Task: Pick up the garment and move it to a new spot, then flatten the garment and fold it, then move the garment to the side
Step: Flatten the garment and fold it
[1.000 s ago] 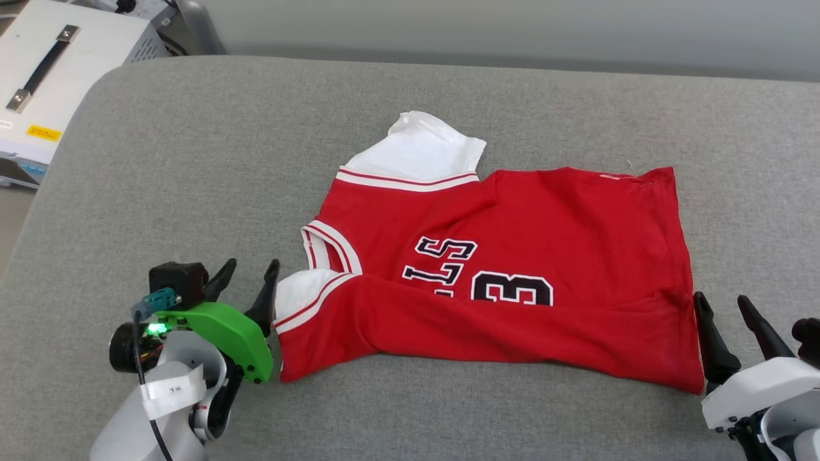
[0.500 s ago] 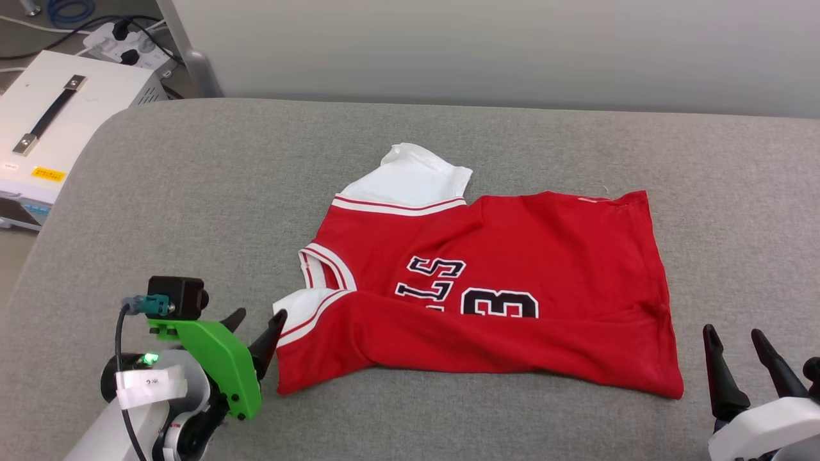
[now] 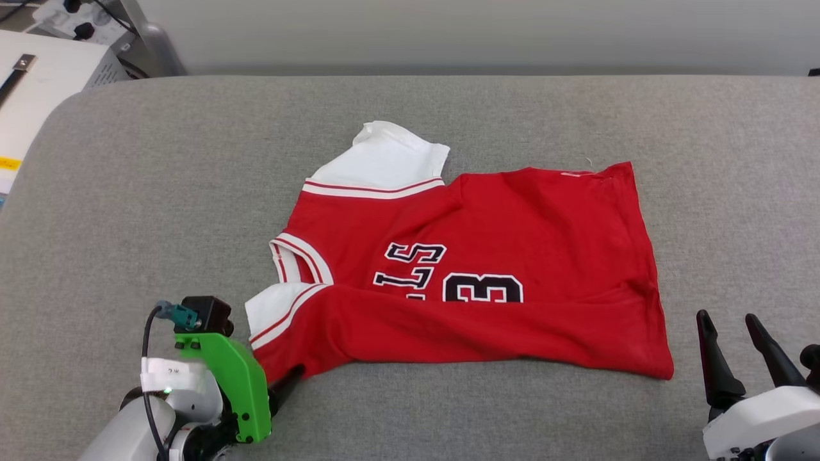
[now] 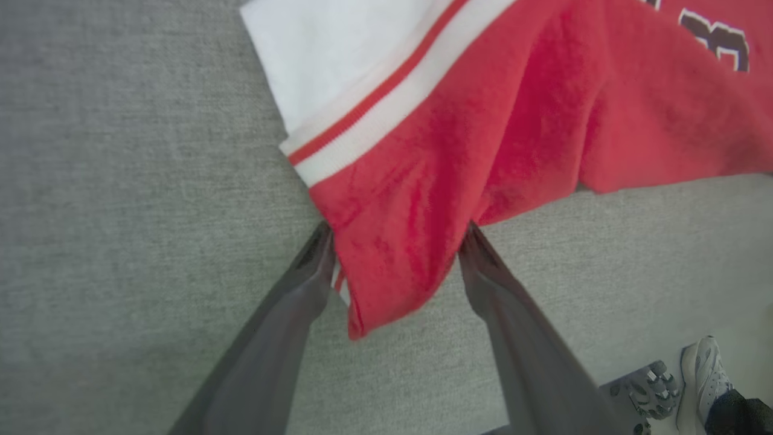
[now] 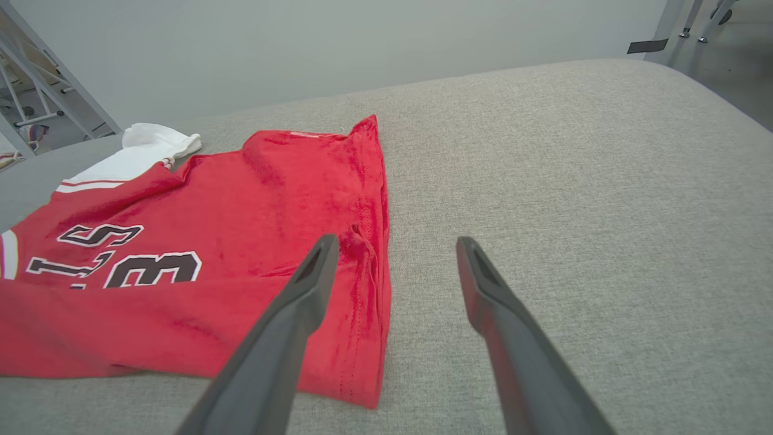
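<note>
The garment (image 3: 487, 269) lies spread on the grey cushion, red with white sleeves and black-and-white print facing up; its near long edge is folded over. My left gripper (image 3: 282, 384) sits at the garment's near left corner, half hidden under its green mount. In the left wrist view the left gripper (image 4: 398, 232) stands open with that red corner of the garment (image 4: 513, 121) lying between its two fingers. My right gripper (image 3: 727, 317) is open with nothing in it, just right of the hem's near corner; in the right wrist view the right gripper (image 5: 397, 241) hovers beside the garment's hem (image 5: 368, 254).
The grey cushion (image 3: 160, 192) reaches wide on all sides of the shirt. A white box (image 3: 38, 83) stands off its far left corner, with a wall behind. A shoe (image 4: 700, 380) shows on the floor past the near edge. Metal frame legs (image 5: 54, 78) stand beyond the far side.
The head camera has shifted. My left gripper has dropped back from beside the white sleeve to the near left corner, its fingers now either side of the red cloth. The right gripper stays open.
</note>
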